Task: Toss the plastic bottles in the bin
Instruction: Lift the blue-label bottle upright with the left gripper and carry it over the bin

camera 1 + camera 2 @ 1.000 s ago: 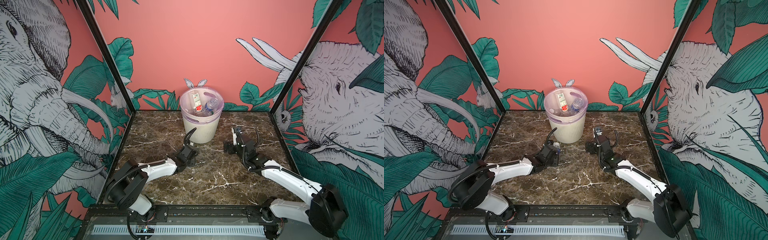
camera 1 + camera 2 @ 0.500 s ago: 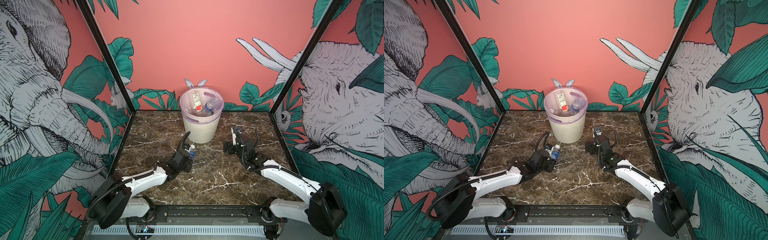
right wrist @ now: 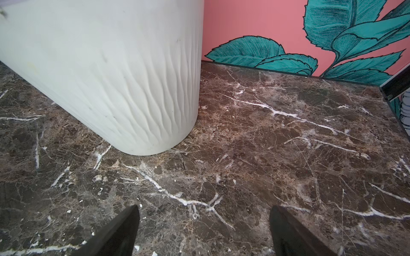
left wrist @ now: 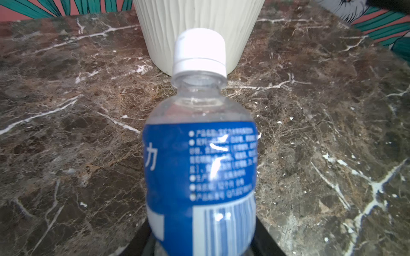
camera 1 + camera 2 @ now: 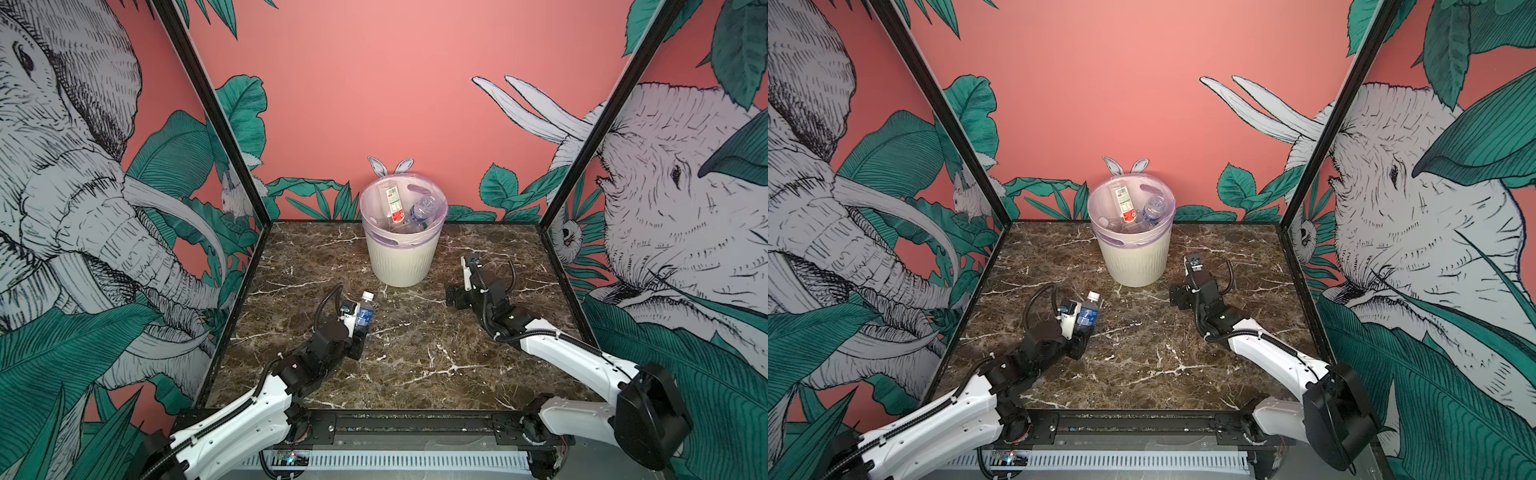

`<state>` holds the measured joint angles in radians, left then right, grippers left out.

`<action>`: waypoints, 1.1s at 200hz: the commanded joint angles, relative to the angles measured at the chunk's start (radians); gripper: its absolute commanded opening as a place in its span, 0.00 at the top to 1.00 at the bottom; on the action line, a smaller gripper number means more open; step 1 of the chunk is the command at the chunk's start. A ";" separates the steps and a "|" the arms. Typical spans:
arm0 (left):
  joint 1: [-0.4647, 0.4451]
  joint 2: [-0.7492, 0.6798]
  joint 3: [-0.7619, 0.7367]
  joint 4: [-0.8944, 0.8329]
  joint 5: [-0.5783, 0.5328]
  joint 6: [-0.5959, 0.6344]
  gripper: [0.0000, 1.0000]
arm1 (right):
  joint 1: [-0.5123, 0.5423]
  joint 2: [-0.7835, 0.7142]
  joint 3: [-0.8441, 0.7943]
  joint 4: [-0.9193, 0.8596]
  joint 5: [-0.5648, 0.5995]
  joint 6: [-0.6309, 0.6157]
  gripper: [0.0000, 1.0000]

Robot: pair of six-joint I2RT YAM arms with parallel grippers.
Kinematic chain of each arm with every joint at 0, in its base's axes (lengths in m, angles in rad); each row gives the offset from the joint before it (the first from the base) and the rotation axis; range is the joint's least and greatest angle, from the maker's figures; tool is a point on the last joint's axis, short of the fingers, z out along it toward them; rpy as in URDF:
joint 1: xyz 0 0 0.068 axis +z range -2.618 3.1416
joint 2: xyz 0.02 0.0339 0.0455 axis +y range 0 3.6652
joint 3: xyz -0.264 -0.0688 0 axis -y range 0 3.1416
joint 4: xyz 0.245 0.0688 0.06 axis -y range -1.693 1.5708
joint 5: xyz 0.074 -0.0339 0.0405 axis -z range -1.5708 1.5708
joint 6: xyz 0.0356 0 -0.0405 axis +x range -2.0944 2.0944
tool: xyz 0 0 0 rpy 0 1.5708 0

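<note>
In both top views we see the left gripper [image 5: 358,332] pinching a blue-labelled bottle [image 5: 365,312] around its lower body. Its white cap [image 5: 367,296] points toward the bin [image 5: 401,262], near the base. The bin stands at the back of the marble tabletop [image 5: 415,365], with several more bottles [image 5: 405,210] lying inside its lilac liner [image 5: 415,241]. The right gripper [image 5: 1177,297] sits low, to the right of the bin, holding nothing.

From the left wrist we find the blue-labelled bottle [image 4: 199,168] filling the middle, with dark fingers [image 4: 266,241] pressed against its sides. The bin's ribbed wall [image 4: 199,20] rises behind the cap.

From the right wrist we see two fingers [image 3: 119,232] spread wide over the marble with nothing between them, and the bin [image 3: 111,77] close ahead.
</note>
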<state>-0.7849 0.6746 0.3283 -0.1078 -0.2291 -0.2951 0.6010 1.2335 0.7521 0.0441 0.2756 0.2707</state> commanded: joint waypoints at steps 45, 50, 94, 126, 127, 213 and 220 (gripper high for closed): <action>-0.004 -0.184 0.004 -0.139 -0.002 0.027 0.62 | -0.004 0.006 -0.002 0.037 -0.006 0.013 0.07; -0.004 -0.188 0.013 -0.140 -0.001 0.028 0.62 | -0.003 0.005 -0.002 0.036 -0.006 0.014 0.07; -0.004 -0.157 0.133 -0.135 -0.005 0.070 0.61 | -0.003 0.004 0.001 0.028 -0.009 0.015 0.07; -0.004 -0.020 0.304 -0.087 0.003 0.130 0.61 | -0.004 -0.002 0.003 0.024 -0.006 0.014 0.07; -0.004 -0.017 0.310 -0.083 0.003 0.132 0.61 | -0.004 -0.002 0.003 0.024 -0.007 0.014 0.07; 0.215 0.901 1.410 -0.118 0.252 0.235 0.46 | -0.004 0.012 0.014 0.007 -0.004 0.006 0.06; 0.226 0.954 1.475 -0.154 0.262 0.237 0.36 | -0.004 0.010 0.014 0.002 0.002 0.003 0.06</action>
<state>-0.6281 1.4792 1.6157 -0.1604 -0.0750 -0.0628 0.6010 1.2469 0.7525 0.0330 0.2718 0.2775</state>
